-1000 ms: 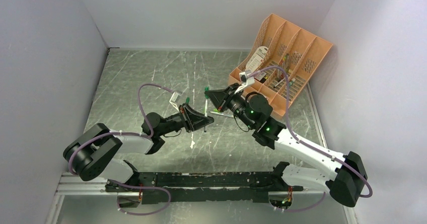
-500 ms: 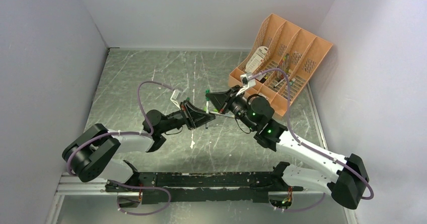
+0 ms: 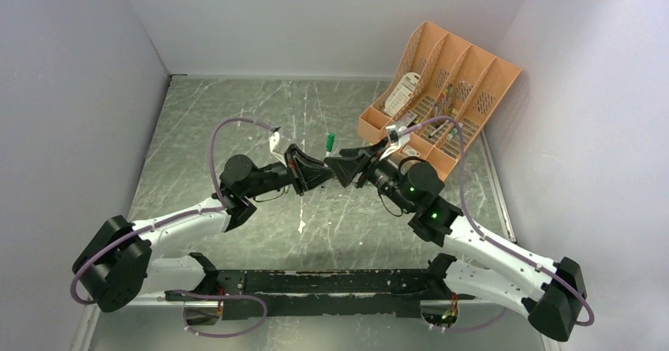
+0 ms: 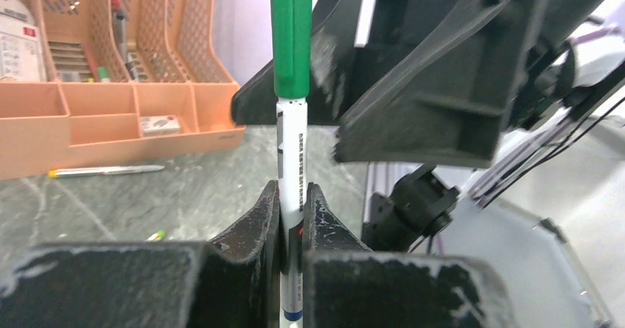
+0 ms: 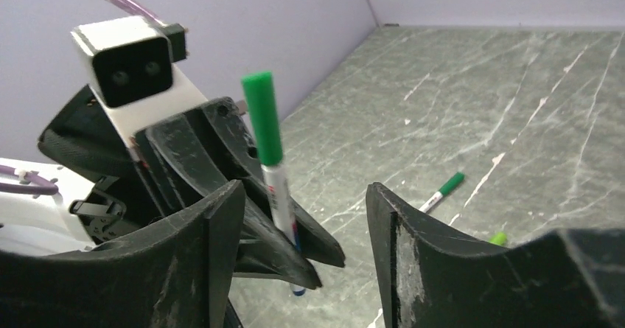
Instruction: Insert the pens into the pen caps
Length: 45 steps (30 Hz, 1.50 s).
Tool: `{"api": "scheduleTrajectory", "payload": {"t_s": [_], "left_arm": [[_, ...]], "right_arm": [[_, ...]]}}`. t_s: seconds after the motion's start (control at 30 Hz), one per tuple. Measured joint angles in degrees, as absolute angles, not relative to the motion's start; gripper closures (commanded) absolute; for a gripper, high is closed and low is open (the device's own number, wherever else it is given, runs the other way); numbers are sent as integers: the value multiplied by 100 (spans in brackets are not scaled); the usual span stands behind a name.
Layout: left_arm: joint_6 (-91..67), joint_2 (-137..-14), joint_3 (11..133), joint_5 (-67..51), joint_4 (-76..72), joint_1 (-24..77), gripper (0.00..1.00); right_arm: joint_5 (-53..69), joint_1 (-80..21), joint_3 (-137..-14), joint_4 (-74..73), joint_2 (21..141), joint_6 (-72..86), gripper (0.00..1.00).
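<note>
Not much I'm managing to read here. The pen [image 4: 292,188] is carrying dark print down its pale barrel, plus a red mark and a blue band lower down, but it's all too small to make out. Same deal with the white packet [image 3: 404,89] sitting in the orange organizer [image 3: 465,75] at the far right: printed, not legible.

The left gripper [image 4: 293,199] is pinching that pen upright. Its jaws are pressing on the lower barrel from both sides, and the green cap [image 4: 291,33] is sitting on the top end, well above them. The right gripper [image 5: 302,192] is facing it tip to tip with its jaws standing wide apart and gripping nothing. The pen is showing in the gap, but I can't tell whether it's actually between the tips or just past them.

Each view is giving something different:
- **Top view:** it's only showing the cap poking up where the two grippers are meeting, over the middle of the bench [image 3: 237,114].
- **Right wrist view:** it's picking up a second pen [image 5: 442,190], green end on, lying flat on the bench past the right jaw. It's also catching the left arm's white camera box [image 5: 133,66].
- **Left wrist view:** it's showing a silvery pen with a yellow end [image 4: 103,170] lying just in front of the organizer.
</note>
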<state>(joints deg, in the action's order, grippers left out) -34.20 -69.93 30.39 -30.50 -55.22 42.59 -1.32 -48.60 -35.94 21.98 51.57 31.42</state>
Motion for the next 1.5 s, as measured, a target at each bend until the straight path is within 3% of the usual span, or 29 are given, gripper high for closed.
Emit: {"api": "scheduleTrajectory", "payload": {"t_s": [0.3, 0.73, 0.8, 0.93, 1.3, 1.5], "left_arm": [[-1981, -6906, 3406, -3116, -3728, 4259, 93], [-1776, -6705, 3409, -3339, -3406, 4259, 93], [-1778, -6670, 3409, -3347, -3404, 4259, 93], [-1778, -6595, 3411, -3354, -3404, 4259, 93], [-1855, -6582, 3465, -3354, -3428, 4261, 93], [-1726, -6847, 4093, -3413, -2958, 4265, 93]], "right_arm": [[-80, -4860, -3656, 2193, 4963, 2805, 34], [-148, -4860, -4097, 2198, 5395, 2709, 47], [-145, -4860, -4108, 2196, 5461, 2724, 57], [-113, -4860, -4110, 2193, 5559, 2801, 100], [-21, -4847, -4101, 2265, 5599, 2958, 100], [-108, -4703, -3868, 2818, 5489, 3098, 100]]}}
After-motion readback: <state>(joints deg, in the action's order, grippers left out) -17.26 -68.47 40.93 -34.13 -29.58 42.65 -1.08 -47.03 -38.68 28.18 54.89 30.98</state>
